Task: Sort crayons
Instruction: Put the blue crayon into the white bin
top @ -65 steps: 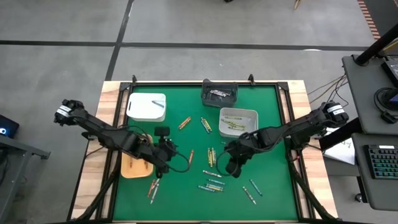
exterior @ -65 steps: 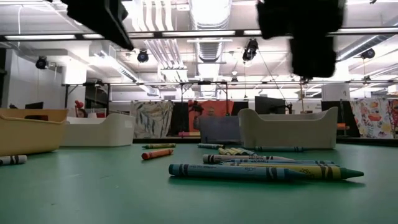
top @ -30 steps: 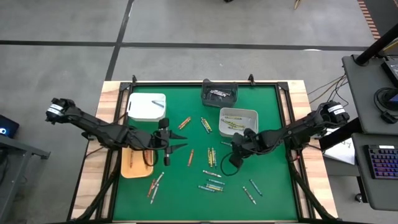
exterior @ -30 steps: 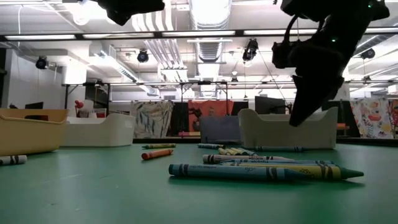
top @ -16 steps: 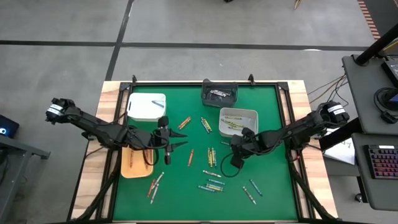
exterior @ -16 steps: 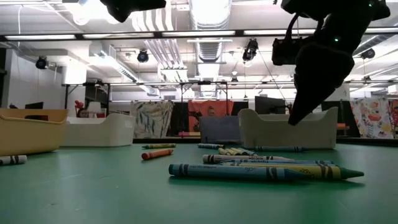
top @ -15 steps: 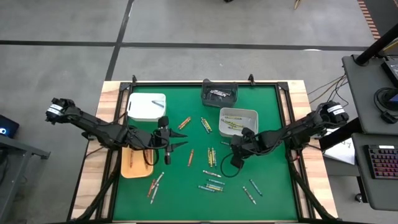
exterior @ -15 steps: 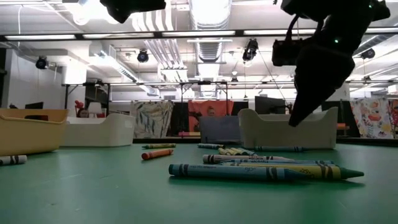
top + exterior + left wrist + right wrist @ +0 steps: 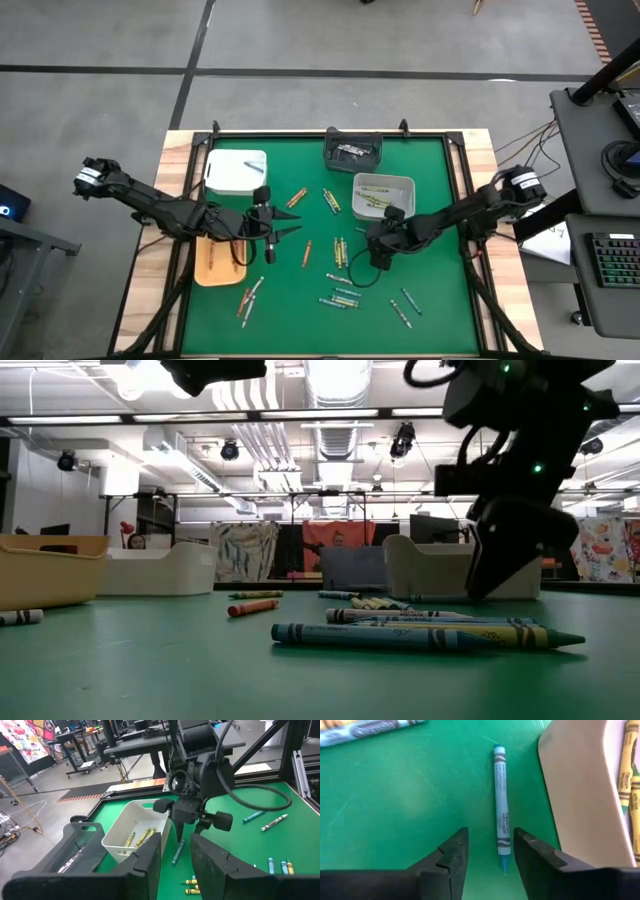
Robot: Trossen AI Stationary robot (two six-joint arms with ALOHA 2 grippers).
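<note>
Right wrist view: right gripper [image 9: 489, 851], fingers parted and empty, hovers above a slim blue paper-wrapped crayon [image 9: 501, 817] lying on the green desk [image 9: 395, 805] beside a white plastic tray [image 9: 580, 795].

White open bin [image 9: 236, 172], dark tray [image 9: 353, 152], pale bin [image 9: 384, 194], tan tray [image 9: 215, 265] on green mat [image 9: 440, 290].

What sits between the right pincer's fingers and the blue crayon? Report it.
Nothing: bare green mat separates the right pincer from the blue crayon, seen in the right wrist view.

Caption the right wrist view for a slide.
Right gripper, jaws open, hovers over a blue crayon lying beside the white tray.
</note>
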